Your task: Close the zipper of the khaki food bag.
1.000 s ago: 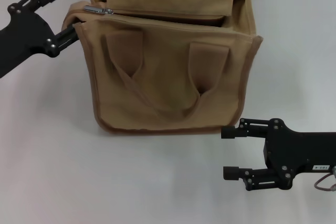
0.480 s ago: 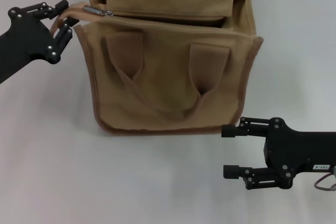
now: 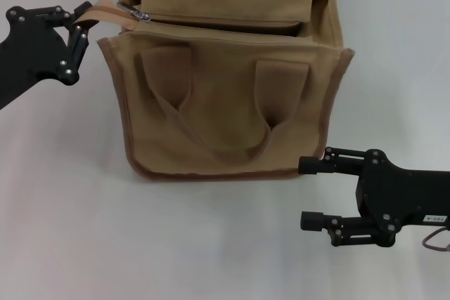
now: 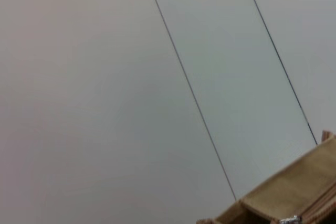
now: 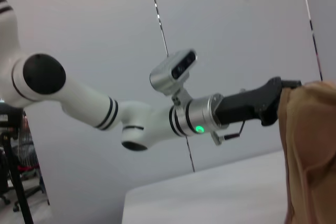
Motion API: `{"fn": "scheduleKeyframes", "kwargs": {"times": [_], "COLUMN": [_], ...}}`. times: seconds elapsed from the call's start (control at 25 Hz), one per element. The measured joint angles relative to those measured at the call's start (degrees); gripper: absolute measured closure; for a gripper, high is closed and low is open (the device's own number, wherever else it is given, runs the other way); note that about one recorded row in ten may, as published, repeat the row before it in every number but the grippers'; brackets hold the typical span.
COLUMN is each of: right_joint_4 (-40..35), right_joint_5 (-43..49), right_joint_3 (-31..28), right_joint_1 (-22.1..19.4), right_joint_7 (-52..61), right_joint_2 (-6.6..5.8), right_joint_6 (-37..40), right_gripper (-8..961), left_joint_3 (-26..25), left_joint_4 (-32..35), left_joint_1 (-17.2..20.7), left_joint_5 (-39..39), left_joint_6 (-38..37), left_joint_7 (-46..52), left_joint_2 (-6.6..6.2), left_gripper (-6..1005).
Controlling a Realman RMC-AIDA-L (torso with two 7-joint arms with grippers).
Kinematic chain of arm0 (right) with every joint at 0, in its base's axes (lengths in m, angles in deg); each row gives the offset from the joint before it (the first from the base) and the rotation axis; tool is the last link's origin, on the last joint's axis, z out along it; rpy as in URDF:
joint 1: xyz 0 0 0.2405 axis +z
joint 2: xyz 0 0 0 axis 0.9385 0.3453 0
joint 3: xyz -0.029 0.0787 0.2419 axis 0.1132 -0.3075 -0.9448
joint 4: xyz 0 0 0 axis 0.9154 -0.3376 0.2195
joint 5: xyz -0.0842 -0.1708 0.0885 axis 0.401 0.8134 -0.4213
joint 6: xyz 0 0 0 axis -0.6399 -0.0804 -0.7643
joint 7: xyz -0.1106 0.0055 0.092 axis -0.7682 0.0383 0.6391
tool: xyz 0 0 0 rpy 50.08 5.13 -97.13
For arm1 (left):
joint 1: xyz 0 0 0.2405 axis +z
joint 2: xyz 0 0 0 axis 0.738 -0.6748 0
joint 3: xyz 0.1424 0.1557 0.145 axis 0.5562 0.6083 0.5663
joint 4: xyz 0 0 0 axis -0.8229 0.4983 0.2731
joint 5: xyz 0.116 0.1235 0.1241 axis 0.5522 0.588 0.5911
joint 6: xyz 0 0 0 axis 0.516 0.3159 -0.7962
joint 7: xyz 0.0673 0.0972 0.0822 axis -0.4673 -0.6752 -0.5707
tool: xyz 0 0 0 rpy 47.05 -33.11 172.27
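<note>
The khaki food bag (image 3: 225,103) stands upright mid-table, its handles hanging down the front. Its zipper (image 3: 225,20) runs along the top and lies open, with the silver pull (image 3: 133,12) at the left end. My left gripper (image 3: 83,20) is at the bag's upper left corner, shut on the zipper's khaki end tab (image 3: 98,7) and holding it out to the left. The left wrist view shows the bag corner (image 4: 294,192) and the pull (image 4: 290,219). My right gripper (image 3: 306,193) is open and empty, low beside the bag's front right corner. The right wrist view shows the bag's side (image 5: 310,150).
The white table (image 3: 70,209) spreads around the bag. A grey panelled wall (image 4: 157,77) stands behind. The right wrist view shows my left arm (image 5: 136,121) reaching to the bag.
My left gripper has shifted up from the bag's left edge to the end tab and drawn it up and left. The right gripper has moved slightly higher.
</note>
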Motion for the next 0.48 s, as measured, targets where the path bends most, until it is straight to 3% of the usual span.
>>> {"fn": "scheduleKeyframes", "kwargs": {"times": [0.28,0.48], "right_joint_4": [-0.04,-0.40], "right_joint_5": [-1.72,-10.65], "right_joint_3": [-0.06,-0.18], "right_joint_1": [0.00,0.45], "right_joint_7": [0.17,4.06], "right_joint_2": [-0.18,-1.24], "right_joint_6": [4.40,11.33], "right_gripper": [191,191], "left_joint_3": [-0.15,-0.31], "left_joint_4": [0.07,-0.01], "left_joint_1": [-0.48,-0.52], "left_joint_5": [-0.12,-0.25], "left_joint_6": [-0.60,-0.74], "left_joint_7": [0.05,0.01], "left_joint_2": [0.00,0.08], "left_gripper": [976,974]}}
